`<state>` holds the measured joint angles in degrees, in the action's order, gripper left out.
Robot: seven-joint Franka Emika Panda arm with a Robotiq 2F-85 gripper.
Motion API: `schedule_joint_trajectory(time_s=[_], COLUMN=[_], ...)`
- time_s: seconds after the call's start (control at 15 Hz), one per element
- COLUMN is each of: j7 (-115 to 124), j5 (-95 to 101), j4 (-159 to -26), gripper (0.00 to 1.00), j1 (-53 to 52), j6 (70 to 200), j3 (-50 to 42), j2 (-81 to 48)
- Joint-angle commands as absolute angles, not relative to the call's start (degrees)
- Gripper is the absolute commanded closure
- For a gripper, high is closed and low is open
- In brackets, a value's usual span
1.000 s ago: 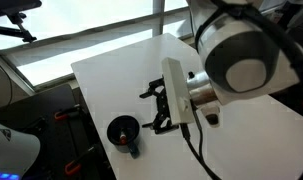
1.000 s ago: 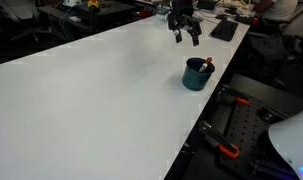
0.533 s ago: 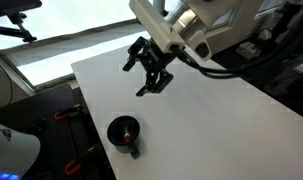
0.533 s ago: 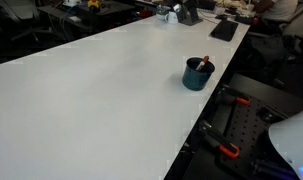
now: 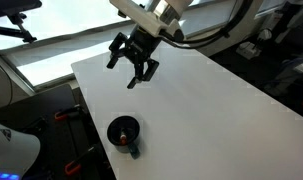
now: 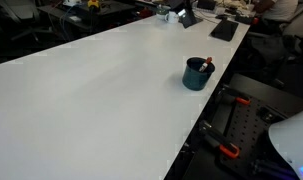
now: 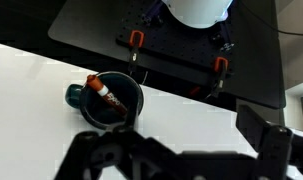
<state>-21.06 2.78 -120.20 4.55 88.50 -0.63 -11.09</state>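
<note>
Now your tool hangs spread, empty; the blue cup sits well apart, by the desk edge.

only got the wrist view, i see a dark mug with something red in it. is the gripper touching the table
observer: No. In an exterior view the gripper hangs above the white table, touching nothing.
operator: fingers open?
observer: Yes, the fingers are spread, with nothing between them.
operator: is it over the mug
observer: No, the mug stands off to one side, near the table's edge.
</note>
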Motion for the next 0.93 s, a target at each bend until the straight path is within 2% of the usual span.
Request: schedule_joint_trajectory(time_s=[0.0, 0.4, 0.87], j7=[-21.07, -19.90, -29.61], j5=[2.75, 6.11, 20.94], j4=[-120.05, -117.65, -111.20], gripper=[0.00, 0.00, 0.00], j1=[4.58, 5.04, 2.57], j6=[88.41, 91.32, 94.66], j3=[-0.93, -2.13, 0.14], j2=[-11.14, -11.51, -11.60])
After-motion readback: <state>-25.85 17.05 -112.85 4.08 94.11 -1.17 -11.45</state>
